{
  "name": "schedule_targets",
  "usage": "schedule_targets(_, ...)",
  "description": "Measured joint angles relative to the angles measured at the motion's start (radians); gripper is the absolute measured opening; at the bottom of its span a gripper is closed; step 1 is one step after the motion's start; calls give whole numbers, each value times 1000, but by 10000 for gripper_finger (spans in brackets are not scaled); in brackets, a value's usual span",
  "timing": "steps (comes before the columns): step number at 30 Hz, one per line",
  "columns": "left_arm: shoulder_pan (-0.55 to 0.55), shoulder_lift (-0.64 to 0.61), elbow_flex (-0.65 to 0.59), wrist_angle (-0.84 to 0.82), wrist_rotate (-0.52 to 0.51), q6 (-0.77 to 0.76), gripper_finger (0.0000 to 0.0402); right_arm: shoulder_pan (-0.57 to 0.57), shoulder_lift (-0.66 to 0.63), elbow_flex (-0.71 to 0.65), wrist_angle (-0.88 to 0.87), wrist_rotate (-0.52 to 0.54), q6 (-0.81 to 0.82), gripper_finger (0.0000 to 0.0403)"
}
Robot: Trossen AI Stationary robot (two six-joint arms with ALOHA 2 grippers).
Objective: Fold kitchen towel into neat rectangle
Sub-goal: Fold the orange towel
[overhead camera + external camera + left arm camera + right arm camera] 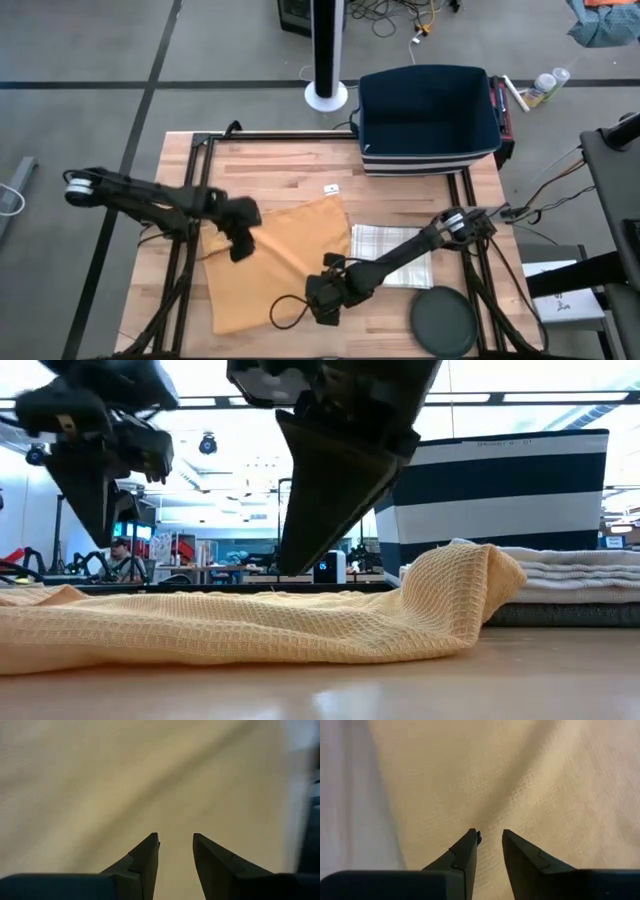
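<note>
Yellow waffle-weave kitchen towel [250, 625] lies close in front in the low view, spread loosely on the light wooden table [290, 165], with one side humped up against a folded checked cloth [392, 255]. From above, it lies crooked in the middle of the table, not folded yet. Each claw hangs just over it: the left gripper [238, 240] over the towel's left part, the right gripper [325, 300] near its front right edge. Both claws have their two dark fingers a little apart with nothing between them, so they hold nothing. I think the step now is to grab the towel. To do it well, each claw should go down to an edge or corner, not the middle, pinch only one layer, and close all the way. Both should lift together and keep the cloth tight, so the fold comes out straight. On the table at the back right stands a dark blue fabric bin with white stripes [430, 115], and a round dark grey disc [444, 320] lies at the front right
</note>
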Motion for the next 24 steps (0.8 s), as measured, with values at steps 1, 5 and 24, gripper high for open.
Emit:
schedule_targets(1,-41,2,-34,111,0,-37,114,-11,-3,1,11,28,-2,94)
schedule_targets(5,-180,65,-145,523,-4,-129,114,-69,4,3,47,108,0,104)
schedule_targets(24,-552,488,-228,1006,-174,-109,114,-309,-54,-1,10,50,57,123)
